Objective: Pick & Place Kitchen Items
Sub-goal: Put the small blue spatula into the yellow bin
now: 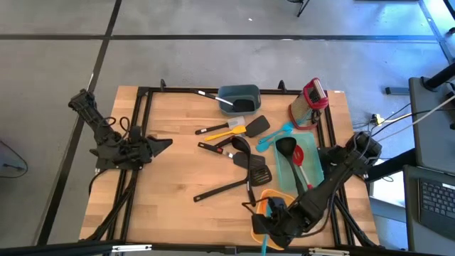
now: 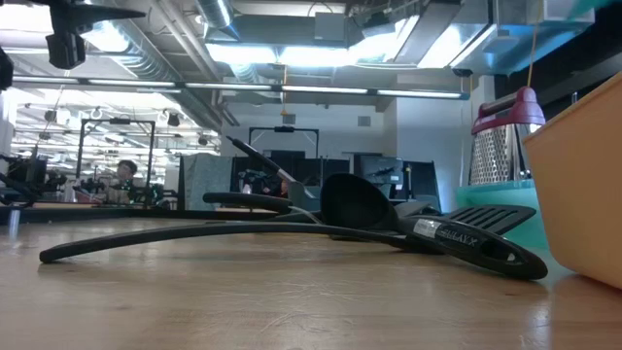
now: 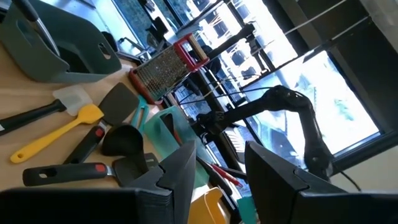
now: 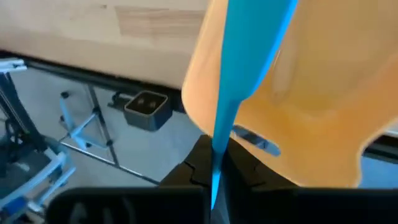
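The step in hand appears to be placement: the right hand (image 4: 214, 177) is pinching the thin handle of a blue spatula (image 4: 242, 68) and is holding it at the orange bin (image 1: 272, 201), which is standing at the counter's front edge toward the right corner. In the right wrist view the blue handle is running straight out from between the pressed-together fingers and across the orange wall of the bin. Whether the spatula's head is already inside the bin cannot be told.

The next move is likely calling for the right hand to bring the spatula fully over the bin's opening, lower it, and only then spread the fingers. The bin is sitting right at the counter (image 1: 170, 178) edge, so a release too far outward could be dropping the spatula to the floor.

The right arm is reaching from the right edge diagonally toward the front, with its wrist turned down over the bin.

The left hand (image 3: 217, 168) is waiting near the left edge of the counter, fingers spread and empty, pointing across the counter toward the pile.

The remaining utensils are lying loose around the counter's middle: a yellow spatula (image 1: 229, 132), a black slotted turner (image 1: 258, 173), a black ladle (image 1: 240, 145), and a red spoon (image 1: 298, 158) on a teal tray (image 1: 307, 171) toward the right edge. A grey bin (image 1: 240, 99) and a box grater (image 1: 311, 101) are standing along the back edge.
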